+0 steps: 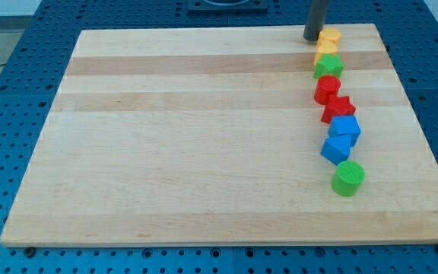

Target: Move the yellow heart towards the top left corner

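Green cylinder (348, 176) nearest, blocks lined upward, my tip (311, 38) touching yellow heart (328, 36), no hand.

Eight blocks sit on the table (204, 152), two of each colour: two yellow, the yellow heart (329, 36) and a yellow block (326, 49); two green, a green star (328, 67) and green cylinder (348, 176); two red (327, 88) (338, 108); two blue (346, 127) (335, 148)
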Controlling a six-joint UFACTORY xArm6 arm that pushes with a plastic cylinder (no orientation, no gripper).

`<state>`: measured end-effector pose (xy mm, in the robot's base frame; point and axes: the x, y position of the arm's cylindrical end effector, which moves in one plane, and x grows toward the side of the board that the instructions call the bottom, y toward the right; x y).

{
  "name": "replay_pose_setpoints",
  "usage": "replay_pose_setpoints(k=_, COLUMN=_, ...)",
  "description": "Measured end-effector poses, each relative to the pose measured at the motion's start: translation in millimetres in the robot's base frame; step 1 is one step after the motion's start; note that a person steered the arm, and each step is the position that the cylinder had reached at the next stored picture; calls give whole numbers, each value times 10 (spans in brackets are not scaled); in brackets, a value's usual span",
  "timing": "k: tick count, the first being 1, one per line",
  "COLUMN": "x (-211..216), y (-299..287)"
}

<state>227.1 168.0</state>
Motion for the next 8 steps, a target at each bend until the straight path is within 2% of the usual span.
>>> replay_pose_setpoints(k=3, x=-24, y=-51)
replay_pose_setpoints(k=4, x=-359, y=-100)
replay_pose_setpoints(k=5, x=-103, y=705)
replay_pose_setpoints(k=6, x=234, y=1090)
replay_pose_setpoints(k=7, x=51, y=734)
replay_pose_setpoints(k=8, x=123, y=20)
